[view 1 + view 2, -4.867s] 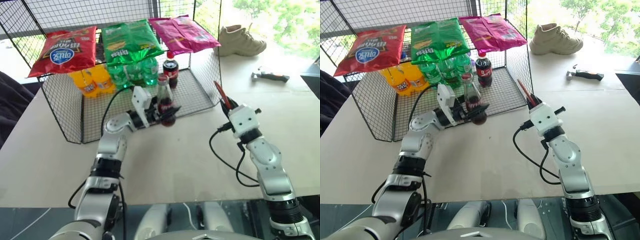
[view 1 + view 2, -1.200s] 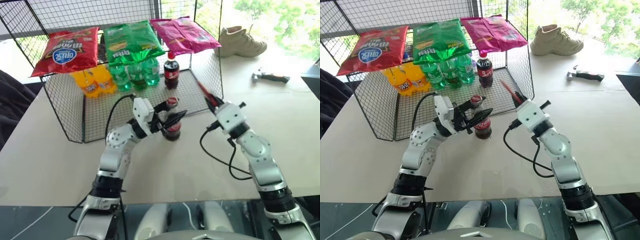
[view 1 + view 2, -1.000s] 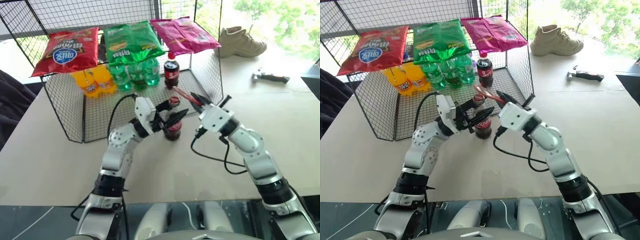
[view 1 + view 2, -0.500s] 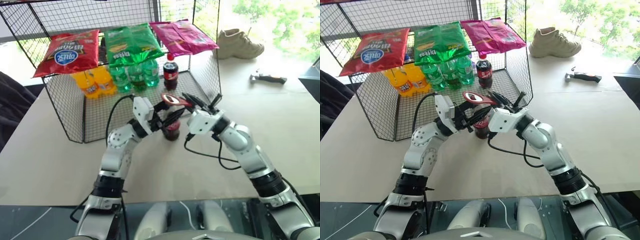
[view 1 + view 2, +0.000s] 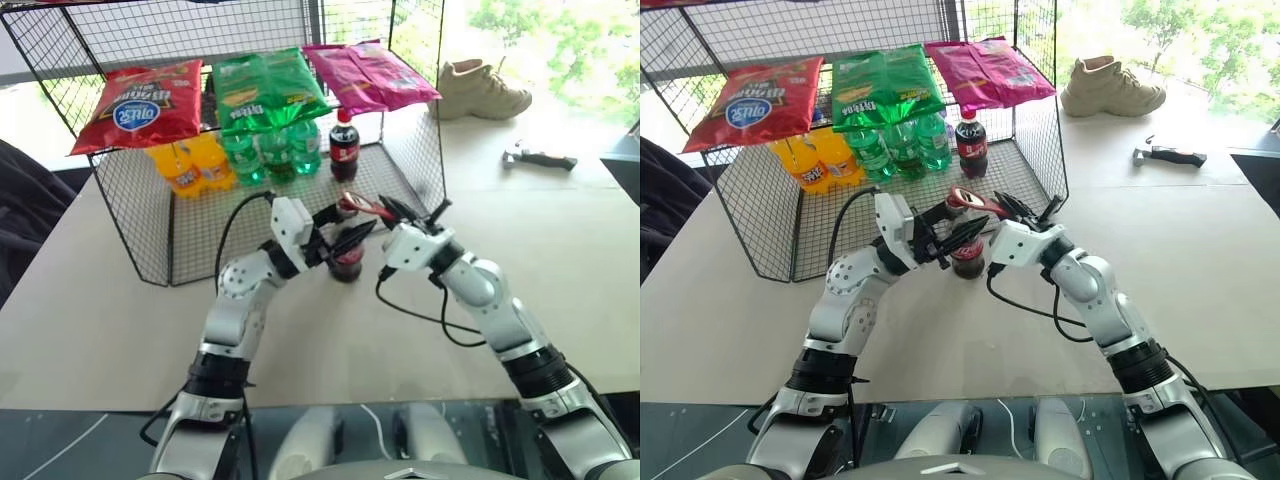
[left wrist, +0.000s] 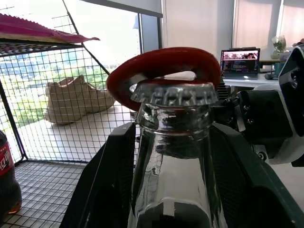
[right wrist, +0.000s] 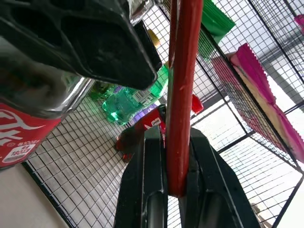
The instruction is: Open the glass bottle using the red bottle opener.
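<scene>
While the left gripper (image 5: 335, 238) clasps the glass bottle (image 5: 347, 258) around its body and neck, standing it upright on the table (image 5: 560, 230) just in front of the wire rack (image 5: 140, 220), the right gripper (image 5: 400, 213) pinches the handle of the red bottle opener (image 5: 365, 206) between its 2 clenched fingers. From the left wrist view, the opener's ring (image 6: 164, 66) sits over and behind the crown cap (image 6: 174, 93), seemingly resting on its far edge; whether its lip is hooked under the crimped rim cannot be told. From the right wrist view, the handle (image 7: 183, 95) runs straight out from between the fingers (image 7: 152, 180) past the bottle's red label (image 7: 21, 130).

By the look of it, the step in hand is seating the opener on the cap, and prying has not begun. Next, the ring's lip needs to catch under the cap's edge, then the handle should lever upward while the left gripper holds the bottle firm.

Farther back, the rack holds soda bottles (image 5: 265, 150) and snack bags (image 5: 260, 85); beyond lie a shoe (image 5: 485, 85) and a hammer (image 5: 540, 156).
</scene>
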You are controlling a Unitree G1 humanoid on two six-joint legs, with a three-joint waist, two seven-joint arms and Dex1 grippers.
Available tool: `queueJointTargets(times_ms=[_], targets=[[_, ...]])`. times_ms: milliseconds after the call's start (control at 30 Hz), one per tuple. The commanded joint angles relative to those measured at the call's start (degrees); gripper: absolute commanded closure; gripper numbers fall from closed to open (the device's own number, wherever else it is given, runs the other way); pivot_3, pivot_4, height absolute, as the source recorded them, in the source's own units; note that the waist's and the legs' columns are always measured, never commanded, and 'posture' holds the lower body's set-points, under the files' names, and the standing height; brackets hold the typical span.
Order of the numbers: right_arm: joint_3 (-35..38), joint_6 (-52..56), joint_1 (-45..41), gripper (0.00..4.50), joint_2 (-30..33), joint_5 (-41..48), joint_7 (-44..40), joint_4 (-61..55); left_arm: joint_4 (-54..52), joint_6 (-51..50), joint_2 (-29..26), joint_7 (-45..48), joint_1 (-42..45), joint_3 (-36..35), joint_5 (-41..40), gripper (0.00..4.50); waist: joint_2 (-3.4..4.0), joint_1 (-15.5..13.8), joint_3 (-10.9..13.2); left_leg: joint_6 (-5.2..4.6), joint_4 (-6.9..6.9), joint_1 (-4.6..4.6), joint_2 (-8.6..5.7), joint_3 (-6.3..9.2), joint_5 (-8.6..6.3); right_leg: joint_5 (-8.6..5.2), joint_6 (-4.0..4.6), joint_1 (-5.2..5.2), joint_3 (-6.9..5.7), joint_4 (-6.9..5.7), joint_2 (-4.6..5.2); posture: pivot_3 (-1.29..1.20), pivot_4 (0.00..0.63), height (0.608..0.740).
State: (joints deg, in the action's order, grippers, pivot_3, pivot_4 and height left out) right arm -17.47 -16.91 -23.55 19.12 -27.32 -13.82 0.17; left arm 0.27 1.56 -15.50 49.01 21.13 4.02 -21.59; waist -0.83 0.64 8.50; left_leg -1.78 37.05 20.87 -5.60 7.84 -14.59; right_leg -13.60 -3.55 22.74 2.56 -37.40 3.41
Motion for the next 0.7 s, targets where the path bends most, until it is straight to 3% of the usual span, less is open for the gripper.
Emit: queueJointTargets(times_ms=[33, 700], targets=[[-2.6, -3.7, -1.1, 4.50, 0.9, -4.3, 1.2, -0.9, 0.0, -1.2, -0.5, 0.1, -0.8, 0.9, 0.8, 2.47, 0.01, 0.0, 0.0, 0.00, 0.00, 0.01, 0.00, 0.00, 0.00, 0.00, 0.00, 0.00, 0.00, 0.00, 0.00, 0.00, 0.150, 0.732], [-7.1, -21.0, -9.1, 4.50, 2.0, -7.2, 3.4, 18.1, 0.2, -1.7, -0.7, 0.2, -0.6, 1.5, 0.6, 2.47, 0.01, 0.1, 0.0, 0.00, -0.08, -0.10, 0.01, 0.00, 0.00, -0.01, 0.01, -0.07, 0.02, 0.05, -0.05, 0.00, 0.150, 0.732]])
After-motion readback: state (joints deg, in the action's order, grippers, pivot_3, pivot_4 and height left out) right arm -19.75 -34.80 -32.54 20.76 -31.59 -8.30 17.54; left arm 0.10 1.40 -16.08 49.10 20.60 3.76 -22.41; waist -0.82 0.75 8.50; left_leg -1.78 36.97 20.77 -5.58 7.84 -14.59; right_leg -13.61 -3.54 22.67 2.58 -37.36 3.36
